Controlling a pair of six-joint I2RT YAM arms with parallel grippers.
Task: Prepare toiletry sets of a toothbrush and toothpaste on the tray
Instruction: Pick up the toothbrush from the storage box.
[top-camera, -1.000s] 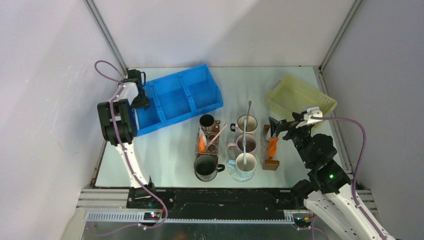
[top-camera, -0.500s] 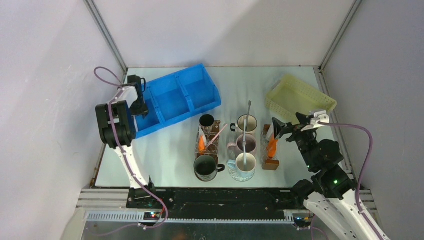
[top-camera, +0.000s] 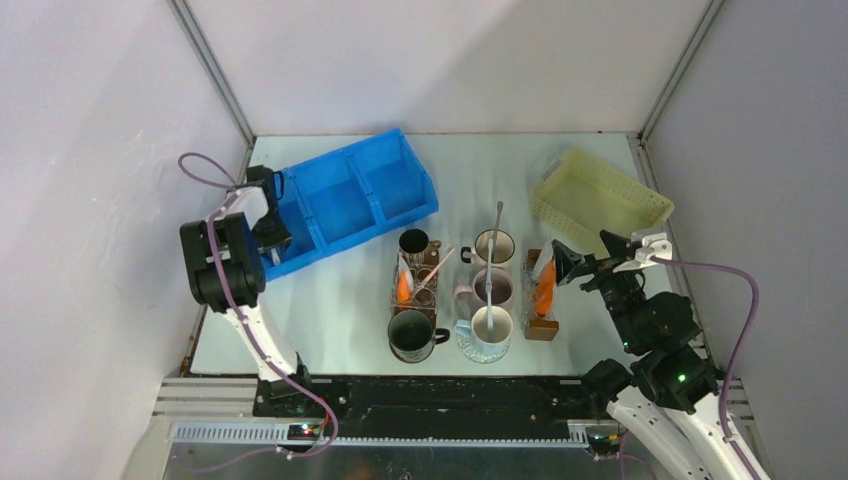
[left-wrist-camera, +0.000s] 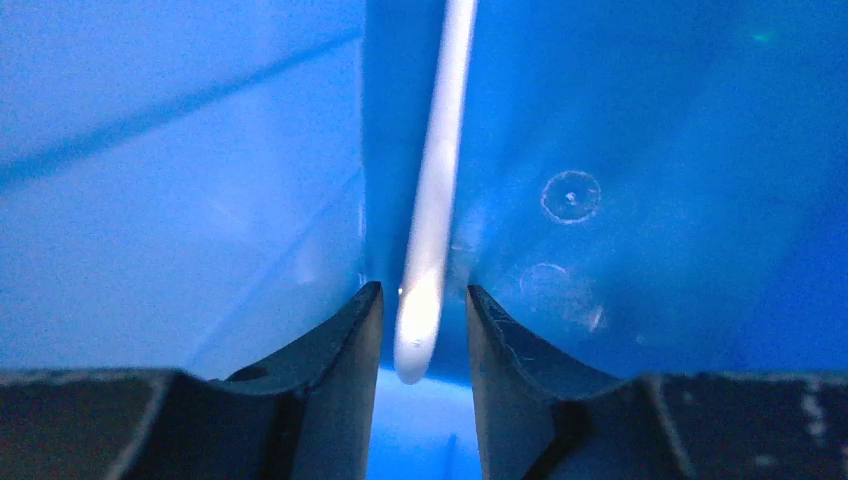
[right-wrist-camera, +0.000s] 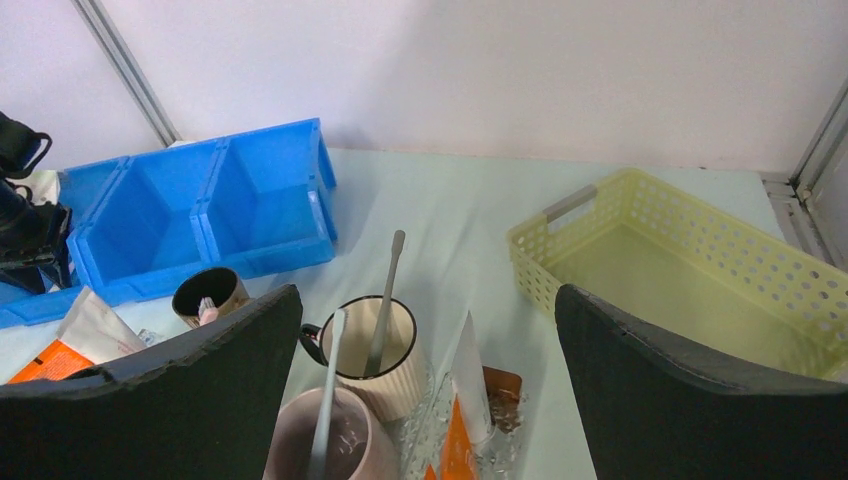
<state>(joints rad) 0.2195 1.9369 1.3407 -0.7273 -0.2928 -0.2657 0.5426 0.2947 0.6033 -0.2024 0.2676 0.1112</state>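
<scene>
A pale yellow perforated basket (top-camera: 600, 200) sits at the far right of the light green tabletop (top-camera: 330, 300). In the middle, a cream mug (top-camera: 507, 252), a pink mug (top-camera: 503, 295) and a light blue mug (top-camera: 500, 335) stand in a column. To their left, a clear box (top-camera: 425, 290) sits between a small dark cup (top-camera: 413, 243) and a black mug (top-camera: 411, 345), and a second clear box (top-camera: 541, 328) stands just right of the column.

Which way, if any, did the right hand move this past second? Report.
Yes: the right hand drew back right and toward the near edge, against the fixed yellow basket.
</scene>
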